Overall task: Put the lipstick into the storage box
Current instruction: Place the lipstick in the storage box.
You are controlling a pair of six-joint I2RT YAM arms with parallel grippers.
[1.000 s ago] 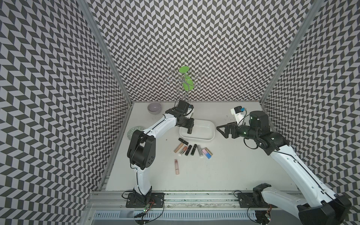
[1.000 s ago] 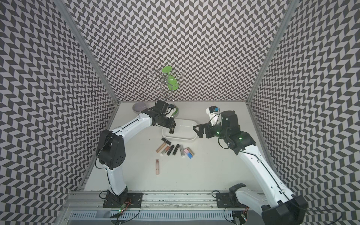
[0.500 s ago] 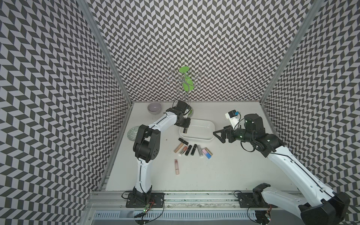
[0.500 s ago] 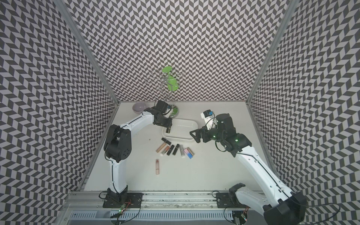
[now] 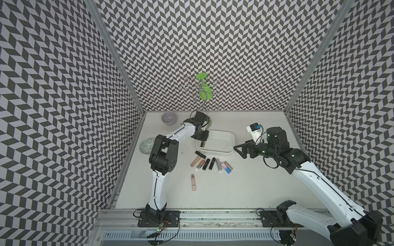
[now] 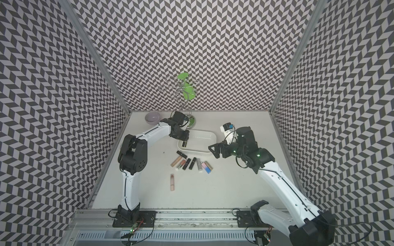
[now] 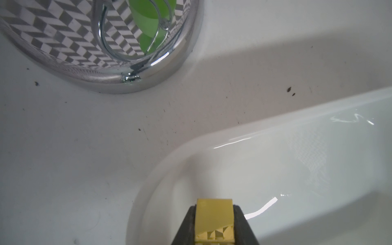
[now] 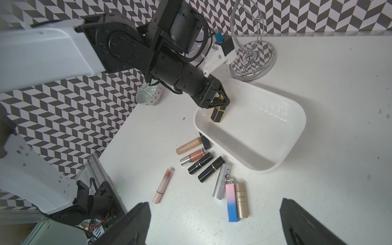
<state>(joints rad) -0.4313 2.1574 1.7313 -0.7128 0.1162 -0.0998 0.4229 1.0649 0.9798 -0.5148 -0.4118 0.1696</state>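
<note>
**Item: lipstick** [image 8: 217,115], square black-and-gold case. Location: gripped at its upper end by the left tool [image 8: 220,101], which is clenched on it. It hangs tilted inside a corner of the storage box [image 8: 301,127], close to the wall. Whether its lower end touches the box floor is unclear from these views.

**Item: storage box.** White, shallow, otherwise empty. It sits on the tabletop [image 5: 245,187], near the chrome base of the wire stand [image 7: 148,70].

**Item: right tool** [image 5: 239,150]. Fingers spread wide, holding nothing, held high above the table, well clear of the box.

**Stock outstanding:** a row of loose tubes [image 5: 210,164] beside the box's front wall, and one pink tube [image 5: 193,182] lying apart.

**Hazards, as judged:**
- Let go at this tilt, the case may topple against the wall or skid along the glossy floor. The wall is low, so it could hop out over the near rim.
- The tool's fingers sit near the rim. Withdrawing sideways could catch it and push the box into the row.
- The stand sits close behind the wrist, so a careless lift could knock it.
</note>
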